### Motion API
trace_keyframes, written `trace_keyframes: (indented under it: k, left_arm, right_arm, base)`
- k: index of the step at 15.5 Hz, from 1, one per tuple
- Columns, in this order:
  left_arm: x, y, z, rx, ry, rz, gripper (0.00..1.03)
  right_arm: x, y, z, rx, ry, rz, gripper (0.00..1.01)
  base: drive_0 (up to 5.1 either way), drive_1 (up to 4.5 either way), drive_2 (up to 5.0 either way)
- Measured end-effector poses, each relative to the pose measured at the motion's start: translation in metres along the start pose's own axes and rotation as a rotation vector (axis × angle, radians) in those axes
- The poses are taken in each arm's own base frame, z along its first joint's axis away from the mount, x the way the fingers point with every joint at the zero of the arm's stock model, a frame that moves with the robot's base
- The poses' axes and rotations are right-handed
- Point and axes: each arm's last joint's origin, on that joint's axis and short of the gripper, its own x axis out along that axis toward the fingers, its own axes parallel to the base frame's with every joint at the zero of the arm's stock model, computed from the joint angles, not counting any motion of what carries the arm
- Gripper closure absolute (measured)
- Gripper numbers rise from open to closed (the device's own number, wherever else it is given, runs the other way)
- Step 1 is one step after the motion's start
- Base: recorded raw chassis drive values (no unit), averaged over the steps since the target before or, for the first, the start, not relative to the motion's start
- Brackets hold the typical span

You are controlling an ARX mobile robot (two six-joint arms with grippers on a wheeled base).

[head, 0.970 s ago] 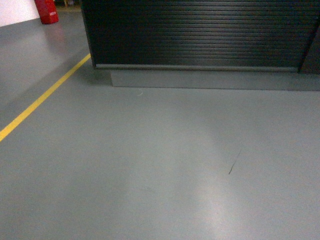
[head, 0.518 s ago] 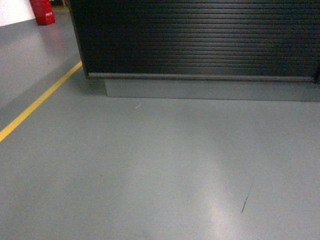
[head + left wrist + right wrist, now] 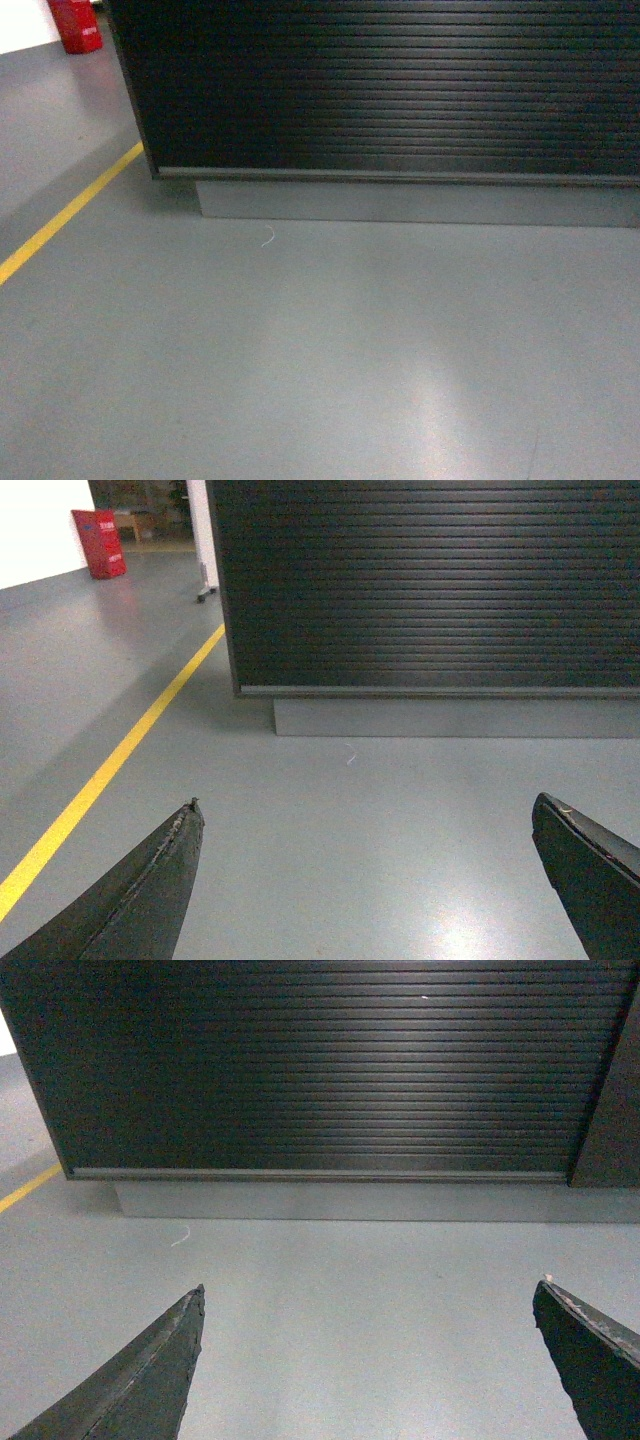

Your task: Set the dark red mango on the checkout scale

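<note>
The checkout point(image 3: 380, 90) fills the top of the head view, a dark counter with a horizontally ribbed front on a grey plinth. It also shows in the left wrist view as the checkout point(image 3: 430, 580) and in the right wrist view as the checkout point(image 3: 320, 1070). The dark red mango and the scale are out of view. My left gripper point(image 3: 365, 810) is open over bare grey floor, nothing between its fingers. My right gripper point(image 3: 368, 1295) is open too, empty, facing the counter front. Neither gripper shows in the head view.
A yellow floor line point(image 3: 65, 215) runs diagonally at the left, also the yellow line point(image 3: 110, 765). A red object point(image 3: 75, 25) stands far back left. A small white scrap point(image 3: 267, 237) lies on the floor near the plinth point(image 3: 420, 202). A darker panel point(image 3: 612, 1080) adjoins the counter at right.
The counter has grown larger and lower in the head view and slid left; the floor scratch has dropped to the bottom edge of the frame. The base has rolled closer to the checkout.
</note>
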Motion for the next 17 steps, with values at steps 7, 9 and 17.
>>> trace_keyframes:
  k: [7, 9, 17]
  left_arm:
    - [0.0, 0.0, 0.0, 0.0, 0.0, 0.001, 0.05]
    - [0.0, 0.0, 0.0002, 0.0, -0.002, 0.0, 0.05]
    - [0.0, 0.0, 0.0, 0.0, 0.0, 0.001, 0.05]
  right_arm:
    - [0.0, 0.0, 0.0002, 0.0, -0.002, 0.0, 0.03]
    - [0.0, 0.0, 0.0, 0.0, 0.0, 0.002, 0.03]
    - [0.0, 0.0, 0.0001, 0.0, -0.001, 0.001, 0.03]
  base:
    - [0.1, 4.38, -4.3]
    - [0.1, 4.4, -4.2]
    - [0.1, 4.43, -4.2]
